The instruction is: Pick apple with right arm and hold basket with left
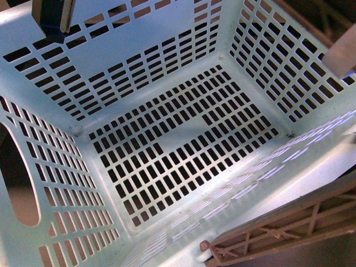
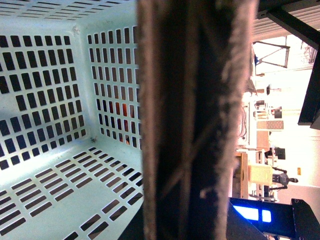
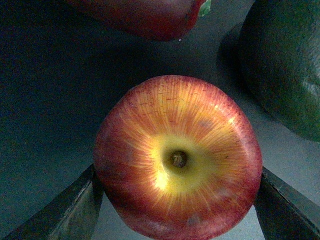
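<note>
The basket (image 1: 167, 72), a light aqua slotted crate, fills the front view, seen from above into its floor. Its brown lattice handle (image 1: 289, 228) crosses the lower right corner. In the left wrist view my left gripper (image 2: 190, 210) is shut on the handle (image 2: 195, 100), which is a blurred brown bar right in front of the camera, with the basket's inside (image 2: 45, 100) beside it. In the right wrist view the apple (image 3: 177, 150), red with a yellow stem dimple, sits between my right gripper's (image 3: 177, 205) dark fingers (image 3: 70, 210), which are shut on its sides.
An elongated red fruit (image 3: 145, 15) and a dark green fruit (image 3: 285, 65) lie close to the apple on a grey surface. Something red-orange (image 2: 120, 110) shows through the basket's wall slots. Room furniture (image 2: 270, 150) stands beyond the handle.
</note>
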You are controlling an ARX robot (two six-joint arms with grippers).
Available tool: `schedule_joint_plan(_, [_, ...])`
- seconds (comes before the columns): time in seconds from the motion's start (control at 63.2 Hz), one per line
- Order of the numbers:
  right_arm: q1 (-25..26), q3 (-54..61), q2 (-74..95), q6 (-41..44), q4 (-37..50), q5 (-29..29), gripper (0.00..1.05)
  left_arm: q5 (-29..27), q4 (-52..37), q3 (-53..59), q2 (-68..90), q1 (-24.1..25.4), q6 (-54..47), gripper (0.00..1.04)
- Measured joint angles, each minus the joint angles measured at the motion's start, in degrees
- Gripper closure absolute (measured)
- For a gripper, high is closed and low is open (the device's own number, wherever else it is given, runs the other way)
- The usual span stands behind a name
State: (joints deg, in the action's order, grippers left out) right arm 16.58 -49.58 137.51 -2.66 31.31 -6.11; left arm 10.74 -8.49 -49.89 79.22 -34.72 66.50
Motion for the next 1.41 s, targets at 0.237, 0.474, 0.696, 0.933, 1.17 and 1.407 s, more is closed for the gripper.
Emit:
schedule_joint_plan(0.237, [1.3, 9.1, -9.2, 4.1, 2.2, 2.7, 0.32, 0.0, 0.0, 0.0, 0.0, 0.0, 0.0, 0.99])
schedule_joint_plan(0.474, [1.4, 18.1, -30.2, 6.5, -2.3, 8.5, 0.33, 0.0, 0.0, 0.0, 0.0, 0.0, 0.0, 0.99])
schedule_joint_plan(0.696, [-2.7, 18.5, -55.9, 3.1, -15.3, 11.2, 0.33, 0.0, 0.0, 0.0, 0.0, 0.0, 0.0, 0.99])
schedule_joint_plan(0.933, [-11.6, 12.3, -73.5, -5.7, -24.1, 10.3, 0.33, 0.0, 0.0, 0.0, 0.0, 0.0, 0.0, 0.99])
schedule_joint_plan(1.17, [-27.8, 8.9, -75.3, -11.6, -26.0, 4.2, 0.33, 0.1, 0.0, 0.0, 0.0, 0.0, 0.0, 0.99])
schedule_joint_plan(1.407, [-39.4, 8.8, -72.0, -14.9, -24.8, 0.0, 0.33, 0.0, 0.0, 0.0, 0.0, 0.0, 0.0, 0.99])
